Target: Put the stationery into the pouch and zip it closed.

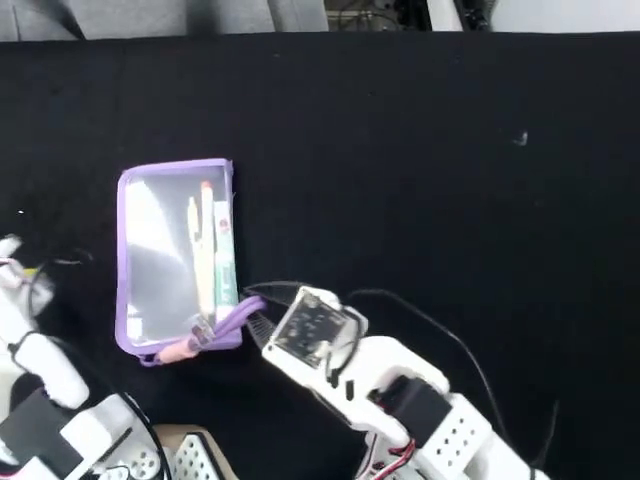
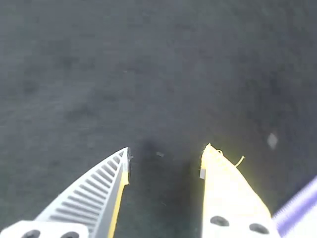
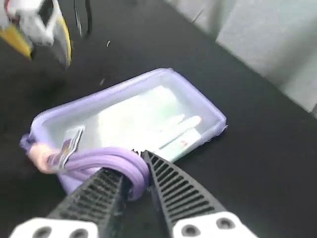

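A clear pouch with purple trim (image 1: 160, 255) lies flat on the black table at the left; in the right wrist view the pouch (image 3: 124, 111) is just beyond my fingers. Pens and other stationery (image 1: 208, 250) lie inside it along its right side, seen through the plastic (image 3: 173, 126). A purple strap (image 1: 238, 315) loops from the pouch's near right corner, beside a pink pull (image 1: 178, 350). My right gripper (image 3: 130, 166) is shut on this strap (image 3: 104, 159). My left gripper (image 2: 167, 148) hangs open over bare table left of the pouch, nothing between its fingers.
The left arm (image 1: 40, 365) stands at the table's near left corner and the right arm's white body (image 1: 400, 395) runs in from the bottom right, trailing black cables (image 1: 440, 335). The table's far edge (image 1: 320, 33) meets a grey backdrop.
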Robot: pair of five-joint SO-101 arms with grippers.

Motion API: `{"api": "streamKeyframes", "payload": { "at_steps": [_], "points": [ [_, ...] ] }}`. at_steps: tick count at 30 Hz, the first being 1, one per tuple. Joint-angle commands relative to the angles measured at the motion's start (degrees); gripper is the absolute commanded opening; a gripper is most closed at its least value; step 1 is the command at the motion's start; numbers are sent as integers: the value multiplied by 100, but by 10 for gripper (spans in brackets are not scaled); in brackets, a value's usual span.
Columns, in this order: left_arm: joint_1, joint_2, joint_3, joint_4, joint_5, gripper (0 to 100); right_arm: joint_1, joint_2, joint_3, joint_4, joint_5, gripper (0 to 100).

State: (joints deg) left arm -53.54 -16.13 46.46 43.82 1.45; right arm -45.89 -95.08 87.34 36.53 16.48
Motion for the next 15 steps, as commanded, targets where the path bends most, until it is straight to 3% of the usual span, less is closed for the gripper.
{"api": "streamKeyframes", "payload": {
  "at_steps": [1,8,15],
  "points": [
    [664,-220,154,35,-527,239,378,-708,119,26,79,12],
    [945,-220,444,44,-1705,238,633,-1235,189,211,79,12],
    [971,-229,734,44,-2224,235,633,-1235,189,167,88,12]
  ]
}}
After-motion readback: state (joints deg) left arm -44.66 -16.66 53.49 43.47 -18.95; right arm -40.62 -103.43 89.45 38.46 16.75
